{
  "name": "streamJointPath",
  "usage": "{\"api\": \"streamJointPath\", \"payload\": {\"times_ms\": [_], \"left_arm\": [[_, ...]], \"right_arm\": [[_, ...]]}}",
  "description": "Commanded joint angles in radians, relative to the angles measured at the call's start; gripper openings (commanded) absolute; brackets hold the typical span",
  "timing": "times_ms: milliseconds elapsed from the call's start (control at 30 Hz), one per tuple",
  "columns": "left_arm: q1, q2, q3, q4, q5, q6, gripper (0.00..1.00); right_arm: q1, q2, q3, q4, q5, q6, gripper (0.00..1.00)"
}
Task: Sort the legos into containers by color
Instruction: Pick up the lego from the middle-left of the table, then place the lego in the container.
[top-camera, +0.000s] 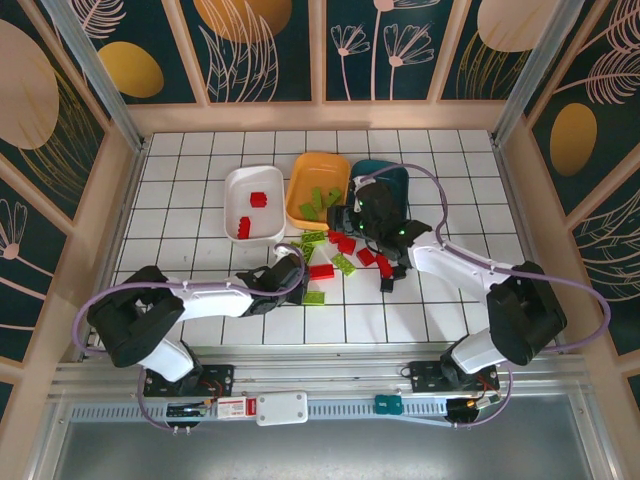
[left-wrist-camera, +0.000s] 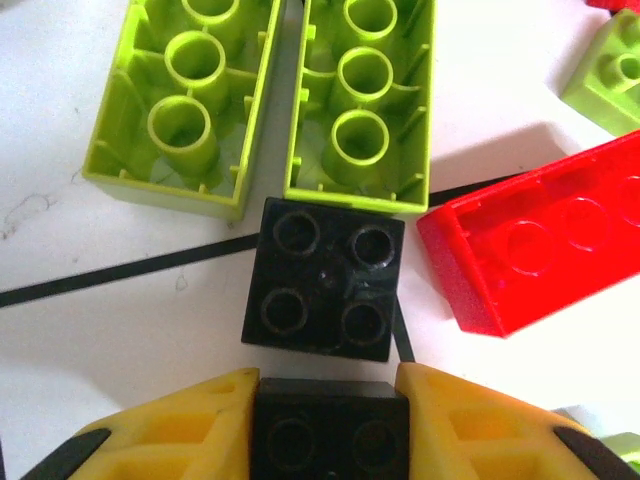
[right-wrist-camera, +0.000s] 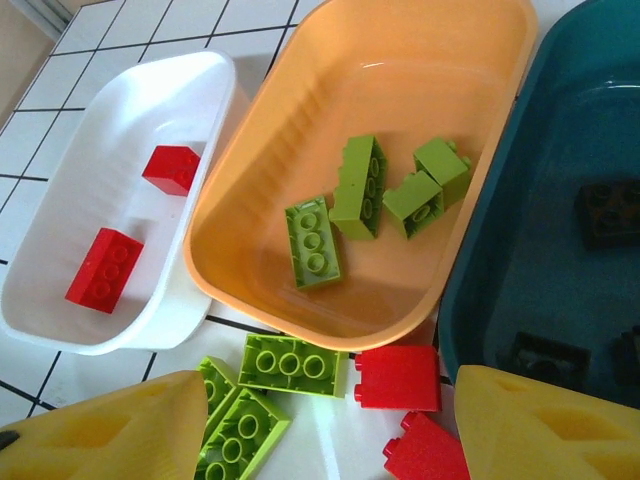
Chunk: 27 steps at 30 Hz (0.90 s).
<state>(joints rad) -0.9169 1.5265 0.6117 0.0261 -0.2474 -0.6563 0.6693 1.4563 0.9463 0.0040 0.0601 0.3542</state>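
A studded black brick (left-wrist-camera: 330, 432) is clamped by the left gripper (left-wrist-camera: 326, 392), just beside a second black brick (left-wrist-camera: 325, 278) on the table (left-wrist-camera: 120, 340); the right gripper (right-wrist-camera: 330, 395) is held wide and empty. Two red bricks (right-wrist-camera: 105, 268) are counted in the white tray (right-wrist-camera: 190, 295), four lime ones (right-wrist-camera: 313, 240) in the orange tray (right-wrist-camera: 300, 90), black ones (right-wrist-camera: 608, 210) in the teal tray (right-wrist-camera: 520, 230).

Bare table (top-camera: 190, 200) lies open at the top view's left and lower centre. Mid-frame, legos (top-camera: 340, 262) crowd the space below the containers (top-camera: 318, 158), hemmed by the left arm (top-camera: 210, 293) and right arm (top-camera: 470, 265).
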Motion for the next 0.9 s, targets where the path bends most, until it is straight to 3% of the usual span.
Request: {"api": "streamJointPath", "payload": {"times_ms": [0, 167, 267, 400, 533, 867], "left_arm": [[-0.006, -0.094, -0.021, -0.025, 0.036, -0.025, 0.31], [-0.006, -0.223, 0.036, -0.081, 0.069, -0.013, 0.29], [-0.006, -0.191, 0.157, -0.086, 0.081, 0.032, 0.29], [0.007, -0.017, 0.391, -0.062, 0.088, 0.100, 0.28], [0.071, 0.205, 0.616, -0.030, 0.165, 0.118, 0.23], [0.107, 0.677, 1.181, -0.190, 0.221, 0.138, 0.23]], "right_arm": [[0.005, -0.052, -0.023, 0.013, 0.047, 0.006, 0.67], [-0.003, -0.130, -0.088, 0.011, 0.077, 0.021, 0.67], [-0.008, -0.201, -0.152, 0.004, 0.102, 0.050, 0.67], [-0.013, -0.314, -0.238, -0.022, 0.134, 0.086, 0.67], [-0.019, -0.411, -0.287, -0.099, 0.182, 0.112, 0.67], [-0.024, -0.616, -0.403, -0.256, 0.211, 0.192, 0.67]]}}
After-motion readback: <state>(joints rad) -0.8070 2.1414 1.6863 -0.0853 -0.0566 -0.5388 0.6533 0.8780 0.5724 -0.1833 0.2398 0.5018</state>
